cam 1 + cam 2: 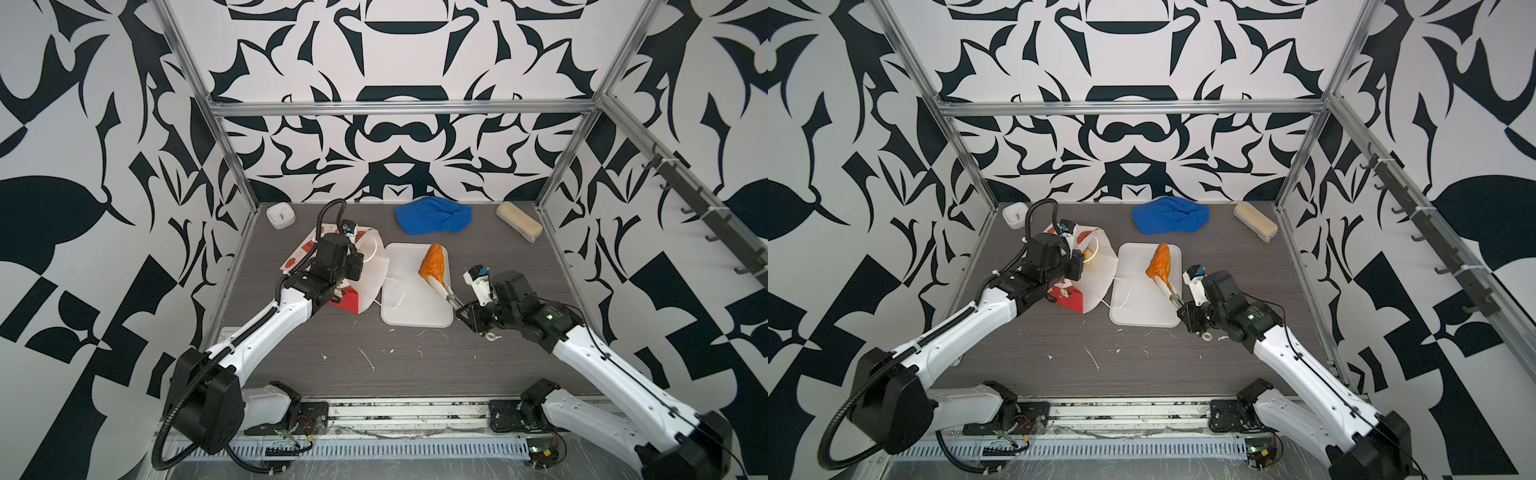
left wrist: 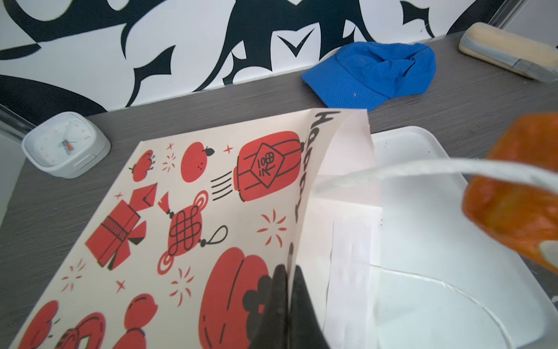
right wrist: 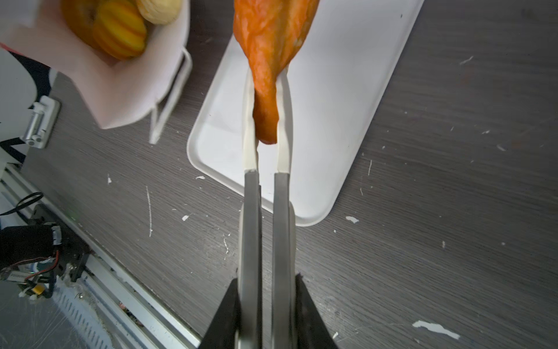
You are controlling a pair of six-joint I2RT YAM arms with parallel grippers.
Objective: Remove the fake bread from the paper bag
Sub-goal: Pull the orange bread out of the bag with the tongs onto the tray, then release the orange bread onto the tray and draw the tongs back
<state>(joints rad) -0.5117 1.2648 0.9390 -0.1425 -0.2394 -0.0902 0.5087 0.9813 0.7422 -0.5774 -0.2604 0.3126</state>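
- The paper bag (image 2: 211, 196) sits on the tabletop (image 1: 374, 365), just left of the white tray (image 3: 347, 105). Its open mouth points toward the tray.
- The left hand (image 2: 289, 273) is pinched tight on the top edge of the bag.
- Inside the bag, the right wrist view shows a ring doughnut (image 3: 74, 18), a yellow croissant (image 3: 120, 33) and a pale yellow piece (image 3: 160, 10).
- The right hand (image 3: 266, 279) is squeezed around metal tongs (image 3: 250, 226).
- The white tips of the tongs grip the thin end of the brown pastry (image 3: 271, 45).
- The brown pastry is out of the bag and over the tray. I cannot tell if it touches the tray.
- One white cord handle (image 1: 395, 299) of the bag lies on the tray.
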